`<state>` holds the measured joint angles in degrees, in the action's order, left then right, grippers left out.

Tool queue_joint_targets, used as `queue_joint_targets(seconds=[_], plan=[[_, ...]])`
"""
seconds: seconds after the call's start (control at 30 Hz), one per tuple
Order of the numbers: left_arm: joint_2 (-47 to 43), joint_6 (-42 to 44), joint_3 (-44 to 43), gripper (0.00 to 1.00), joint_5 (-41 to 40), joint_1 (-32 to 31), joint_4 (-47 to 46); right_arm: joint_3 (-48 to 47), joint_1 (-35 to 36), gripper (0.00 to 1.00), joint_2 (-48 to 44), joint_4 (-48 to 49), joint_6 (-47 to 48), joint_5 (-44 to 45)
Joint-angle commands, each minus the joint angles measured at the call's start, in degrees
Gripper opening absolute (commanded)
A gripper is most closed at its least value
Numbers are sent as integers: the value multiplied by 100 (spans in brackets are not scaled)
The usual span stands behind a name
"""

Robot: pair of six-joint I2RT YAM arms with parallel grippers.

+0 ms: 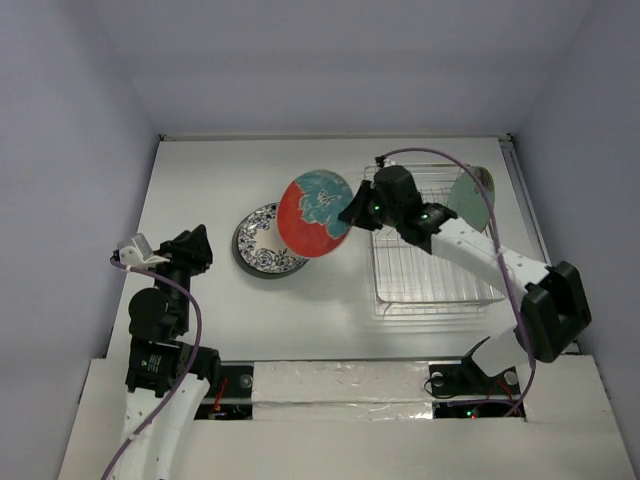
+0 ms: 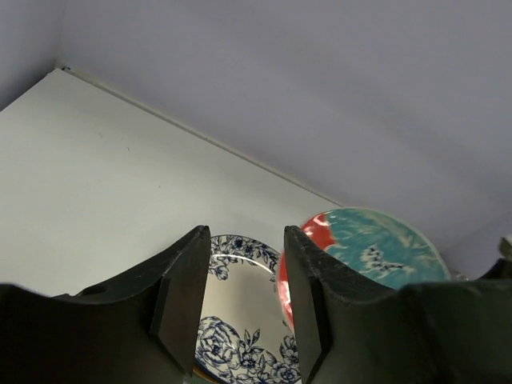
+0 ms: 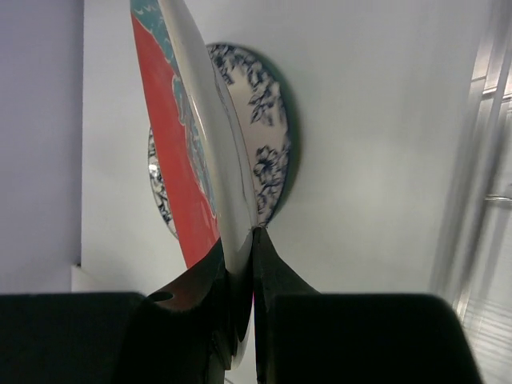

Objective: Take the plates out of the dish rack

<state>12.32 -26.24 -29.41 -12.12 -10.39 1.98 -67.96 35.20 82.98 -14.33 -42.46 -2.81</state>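
My right gripper (image 1: 352, 212) is shut on the rim of the red plate with the teal flower (image 1: 315, 213) and holds it tilted in the air, left of the silver wire dish rack (image 1: 430, 290). The red plate (image 3: 178, 160) hangs over the white plate with the blue floral rim (image 1: 262, 243), which lies on a stack on the table. A pale green plate (image 1: 472, 196) stands upright at the rack's far right. My left gripper (image 1: 195, 245) is open and empty, left of the stack. Its view shows the floral plate (image 2: 240, 320) and the red plate (image 2: 376, 248).
The white table (image 1: 230, 180) is walled at the back and both sides. The rack's near part shows only its bare grid. A darker plate edge shows under the floral plate.
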Motion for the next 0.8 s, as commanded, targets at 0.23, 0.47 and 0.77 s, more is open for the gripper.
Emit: queue_joint_targets(seconds=[0.23,0.47,0.77], plan=[[96,5,-100,46,25,-15,-277,28,672,0,1035,3207,-1554,-281],[43,-4,-100,49,25,-15,-268,28,848,7,1545,3375,-1792,-229],[8,5,-118,50,25,-15,-242,117,962,25,1906,3560,-1986,-185]])
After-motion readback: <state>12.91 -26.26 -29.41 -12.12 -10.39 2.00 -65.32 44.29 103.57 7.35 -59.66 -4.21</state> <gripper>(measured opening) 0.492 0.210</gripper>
